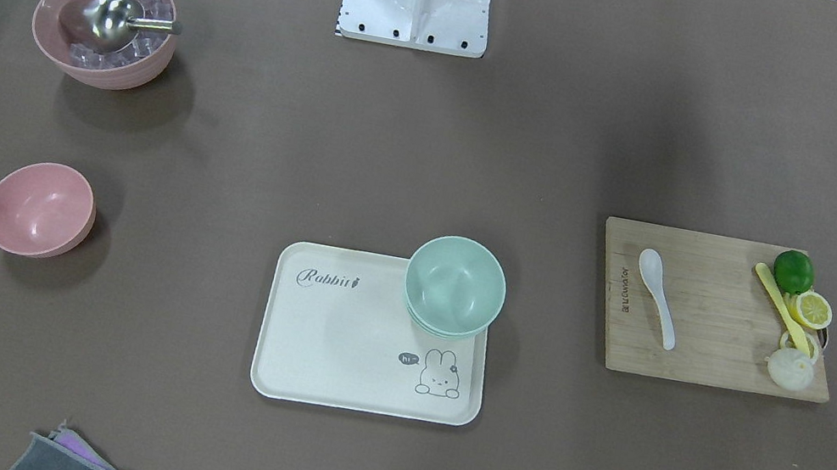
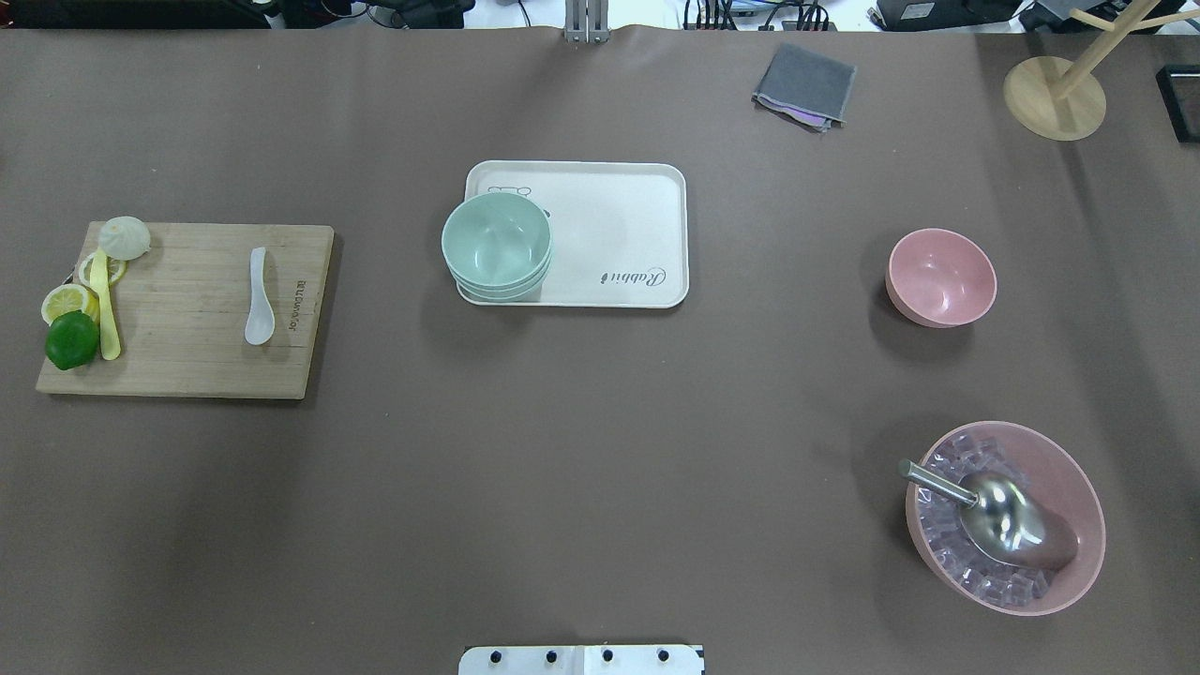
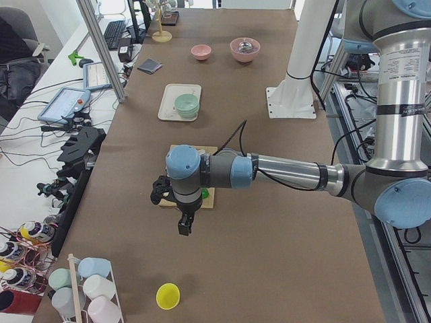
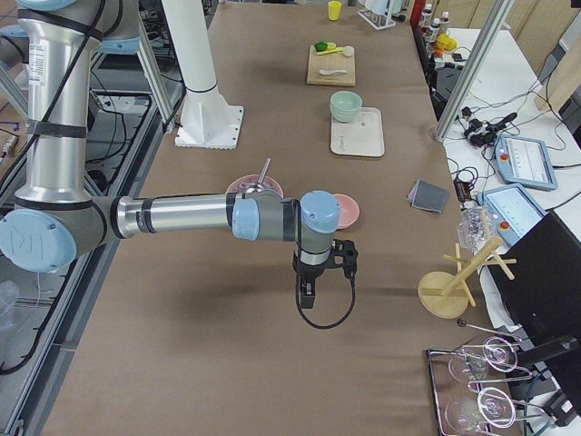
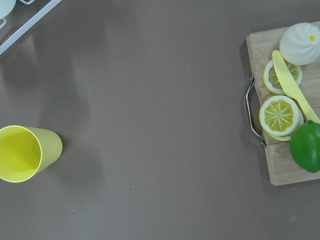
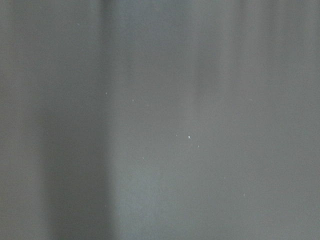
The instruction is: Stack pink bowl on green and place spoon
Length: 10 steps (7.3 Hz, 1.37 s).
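Observation:
A small pink bowl (image 2: 940, 277) stands empty on the brown table at the robot's right; the front view shows it too (image 1: 40, 209). A stack of green bowls (image 2: 496, 246) sits on the corner of a white rabbit tray (image 2: 619, 216). A white spoon (image 2: 259, 297) lies on a wooden cutting board (image 2: 187, 319) at the robot's left. My left gripper (image 3: 183, 225) hangs above the table beyond the board's outer end. My right gripper (image 4: 307, 295) hangs above the table past the pink bowl. Both show only in the side views; I cannot tell whether they are open or shut.
A large pink bowl (image 2: 1008, 516) holds ice cubes and a metal scoop. A lime (image 2: 71, 339), lemon slices, a yellow knife and a bun lie on the board. A yellow cup (image 5: 22, 152), a grey cloth (image 2: 804, 86) and a wooden stand (image 2: 1055, 94) sit near the edges.

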Tool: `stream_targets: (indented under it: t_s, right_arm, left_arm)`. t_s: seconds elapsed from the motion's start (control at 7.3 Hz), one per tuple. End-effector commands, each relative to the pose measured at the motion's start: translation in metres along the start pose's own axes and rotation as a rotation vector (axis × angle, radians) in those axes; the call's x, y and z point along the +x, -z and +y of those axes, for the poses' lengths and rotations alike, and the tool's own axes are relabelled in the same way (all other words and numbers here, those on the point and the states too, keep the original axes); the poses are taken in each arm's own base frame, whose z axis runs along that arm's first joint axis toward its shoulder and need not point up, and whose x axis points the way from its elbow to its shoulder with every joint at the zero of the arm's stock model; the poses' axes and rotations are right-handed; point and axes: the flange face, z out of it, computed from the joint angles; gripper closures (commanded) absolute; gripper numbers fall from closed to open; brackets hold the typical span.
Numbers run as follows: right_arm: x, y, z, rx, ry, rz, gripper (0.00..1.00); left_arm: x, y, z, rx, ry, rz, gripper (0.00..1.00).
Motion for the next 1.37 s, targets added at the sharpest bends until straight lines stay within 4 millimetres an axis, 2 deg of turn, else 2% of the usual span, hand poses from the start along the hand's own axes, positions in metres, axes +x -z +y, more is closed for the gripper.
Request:
stream_targets:
  t_s: [0.0, 0.14, 0.27, 0.41, 0.55, 0.68, 0.82, 1.1, 1.23]
  right_arm:
    - [-0.020, 0.025, -0.019, 0.214, 0.162, 0.000, 0.00]
    - [-0.029, 0.033, -0.021, 0.266, 0.197, -0.007, 0.00]
    - [-0.039, 0.034, -0.027, 0.273, 0.219, -0.068, 0.00]
    - [-0.058, 0.035, -0.048, 0.271, 0.254, -0.115, 0.00]
    - [-0.094, 0.018, -0.060, 0.228, 0.272, -0.155, 0.00]
    - [-0.131, 0.008, -0.075, 0.202, 0.213, -0.189, 0.00]
    - [-0.175, -0.011, -0.082, 0.160, 0.174, -0.205, 0.00]
    - [-0.230, -0.054, -0.080, 0.166, 0.100, -0.140, 0.00]
    - [-0.248, -0.079, -0.076, 0.182, 0.077, -0.139, 0.00]
  left_arm:
    - [0.024, 0.029, -0.017, 0.077, -0.067, -0.012, 0.02]
    - [0.036, 0.051, -0.057, 0.212, -0.193, -0.052, 0.02]
    - [0.030, 0.047, -0.072, 0.247, -0.223, -0.057, 0.02]
    - [0.028, 0.046, -0.074, 0.252, -0.228, -0.058, 0.02]
    - [0.028, 0.045, -0.074, 0.252, -0.230, -0.058, 0.02]
    - [0.031, 0.049, -0.074, 0.268, -0.237, -0.059, 0.02]
    - [0.030, 0.046, -0.072, 0.265, -0.222, -0.049, 0.02]
    - [0.026, 0.040, -0.063, 0.267, -0.220, -0.050, 0.02]
    - [0.026, 0.039, -0.063, 0.265, -0.219, -0.049, 0.02]
